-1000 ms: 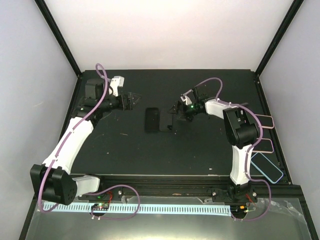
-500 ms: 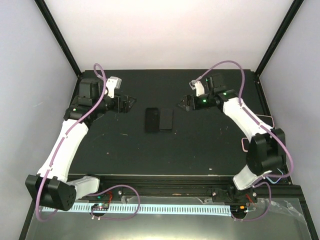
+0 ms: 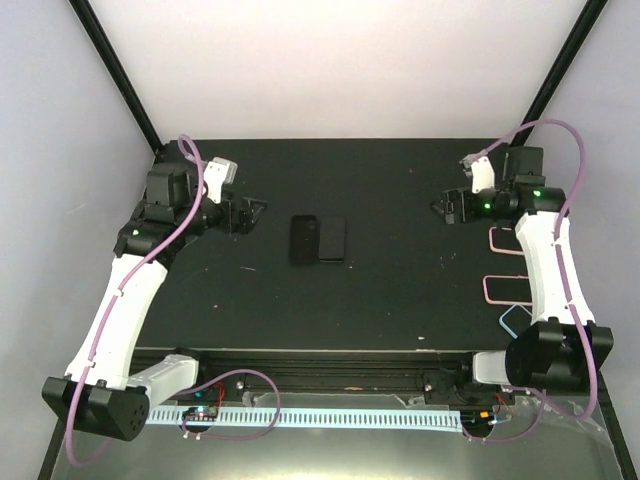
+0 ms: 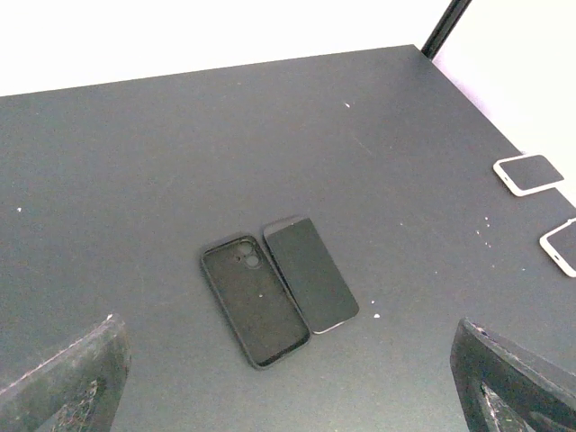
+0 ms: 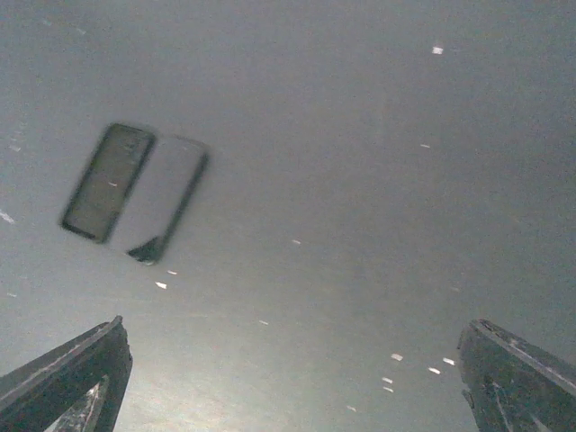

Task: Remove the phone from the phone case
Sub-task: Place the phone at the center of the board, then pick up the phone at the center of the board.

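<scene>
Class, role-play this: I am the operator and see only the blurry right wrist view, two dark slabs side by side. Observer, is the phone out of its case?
Observer: Yes. The left wrist view shows the empty case, camera cut-out visible, with the phone lying flat right alongside it.
Operator: Is either pincer holding anything?
Observer: No. From above, the left pincer and right pincer are both open, well clear of the pair.
Operator: Anything else around?
Observer: Pink-rimmed slabs lie along the table's right edge.
</scene>
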Controlling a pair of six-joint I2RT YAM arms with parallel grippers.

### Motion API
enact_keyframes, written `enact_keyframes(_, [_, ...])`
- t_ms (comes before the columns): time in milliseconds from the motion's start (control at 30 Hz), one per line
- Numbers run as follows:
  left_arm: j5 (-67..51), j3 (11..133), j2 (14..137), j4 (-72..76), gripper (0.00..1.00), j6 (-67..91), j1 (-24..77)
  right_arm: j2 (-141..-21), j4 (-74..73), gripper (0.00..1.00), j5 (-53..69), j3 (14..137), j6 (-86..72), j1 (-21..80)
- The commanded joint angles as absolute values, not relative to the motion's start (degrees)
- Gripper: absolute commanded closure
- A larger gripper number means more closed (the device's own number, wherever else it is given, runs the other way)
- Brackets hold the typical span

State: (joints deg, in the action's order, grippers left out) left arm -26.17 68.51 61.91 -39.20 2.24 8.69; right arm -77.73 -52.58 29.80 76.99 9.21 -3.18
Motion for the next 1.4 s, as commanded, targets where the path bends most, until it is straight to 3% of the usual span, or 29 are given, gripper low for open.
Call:
enact_keyframes(0, [-26.5, 69.9, 60.8, -40.4, 0.01, -0.3, 8.3, -76.9, -57.6, 0.0, 23.5, 76.5, 21.3, -7.1])
enact_keyframes(333, [-33.3, 71.5, 64.2, -39.5, 0.01, -0.9, 8.4, -72.5, -54.4, 0.0, 12.7, 71.5, 44.4, -15.2])
enact_keyframes(500, [-39.5, 71.1, 66.5, -39.1, 0.01, -2.0, 8.4, -77.5, -61.1, 0.0, 11.7, 74.7, 50.9, -16.6])
enact_keyframes(667, [-41.3, 68.8, 64.9, -37.5, 0.01, -1.2, 8.3, -91.3, -68.2, 0.0, 11.7, 84.4, 47.9, -19.5])
enact_keyframes(867, [-46.6, 66.3, 63.5, -34.9, 0.01, -2.0, 8.3, -100.0, -71.9, 0.0, 5.8, 92.8, 52.2, -21.5])
enact_keyframes(1100, [-46.8, 66.6, 64.1, -32.9, 0.01, 0.9, 8.3, -112.2, -73.4, 0.0, 5.9, 104.2, 40.1, -25.2])
enact_keyframes(1367, [-46.3, 66.2, 63.1, -32.4, 0.01, 1.3, 8.3, -115.8, -63.2, 0.01, 5.1, 103.2, 30.0, -29.3])
